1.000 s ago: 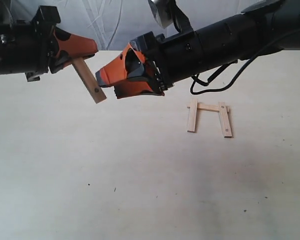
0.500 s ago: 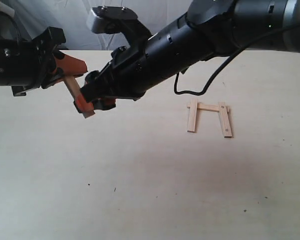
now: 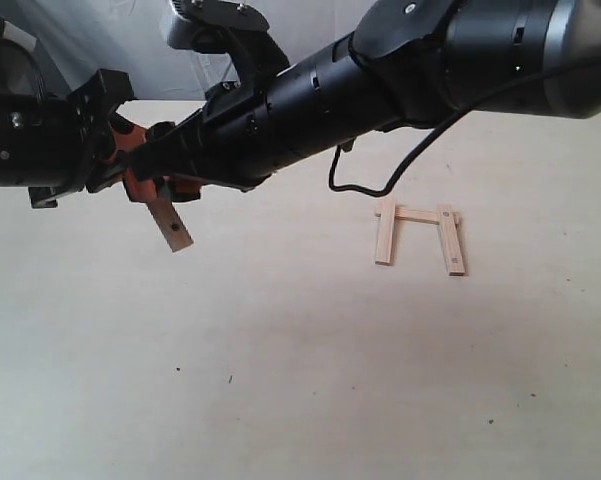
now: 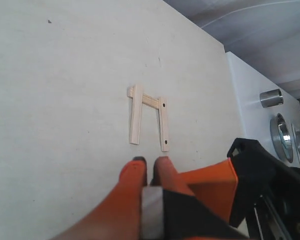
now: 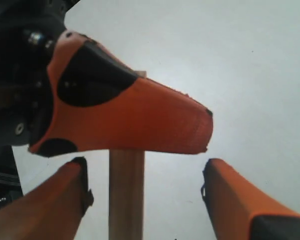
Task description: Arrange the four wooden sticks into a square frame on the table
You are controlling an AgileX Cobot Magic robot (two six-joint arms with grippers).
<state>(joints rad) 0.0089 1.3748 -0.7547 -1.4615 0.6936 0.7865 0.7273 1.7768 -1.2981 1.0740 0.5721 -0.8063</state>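
Pinching flat pale wooden stick (image 3: 172, 228) in orange left gripper (image 4: 150, 166), above far left of cream tabletop (image 3: 280, 380). Holding orange right gripper (image 5: 146, 172) open around it. Risking dropping it by letting go early, away from three laid sticks (image 3: 418, 214) toward right edge.

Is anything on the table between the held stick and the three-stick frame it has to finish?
Nothing visible does. The table between the held stick and the three-stick frame is bare; the right arm passes above.
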